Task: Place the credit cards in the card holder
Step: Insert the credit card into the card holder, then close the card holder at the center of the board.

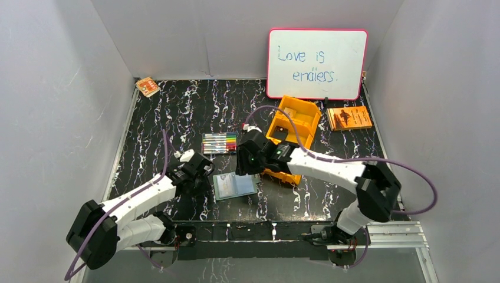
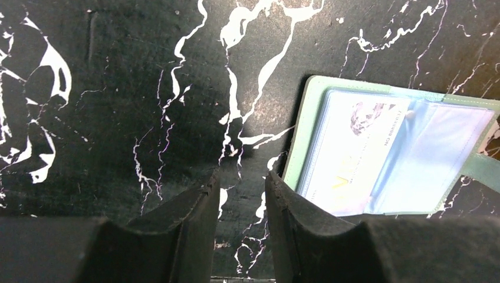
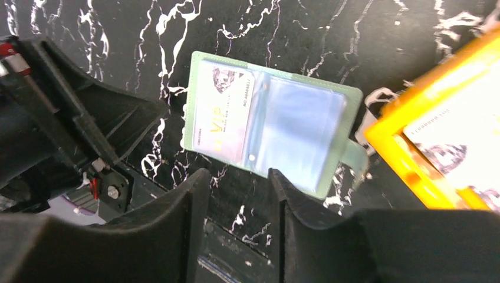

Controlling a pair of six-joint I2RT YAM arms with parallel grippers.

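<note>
Top external view has the black marbled counter (image 1: 177,106) carrying an orange bin (image 1: 295,127) toward its far right. The card holder (image 1: 234,186) lies spread open close to the middle of the near edge, between the two arms. The left hand (image 2: 242,183) sits low at the holder's left border, its jaws narrowly parted with nothing between them. The right hand (image 3: 239,177) hovers above the holder's far side, also parted and empty. One pale card (image 3: 224,112) marked VIP lies under the clear left pocket. Another card (image 3: 466,135) rests flat inside the bin. I judge the main risk to be that nothing pins the holder, so pushing in a further card could slide it or fold it shut. The bin card lies flat on the floor behind a wall, so the fingers may scrape over it. Whether the left hand touches the holder I cannot tell. The bin card is cut off by the frame, and the count of cards left is unclear.
</note>
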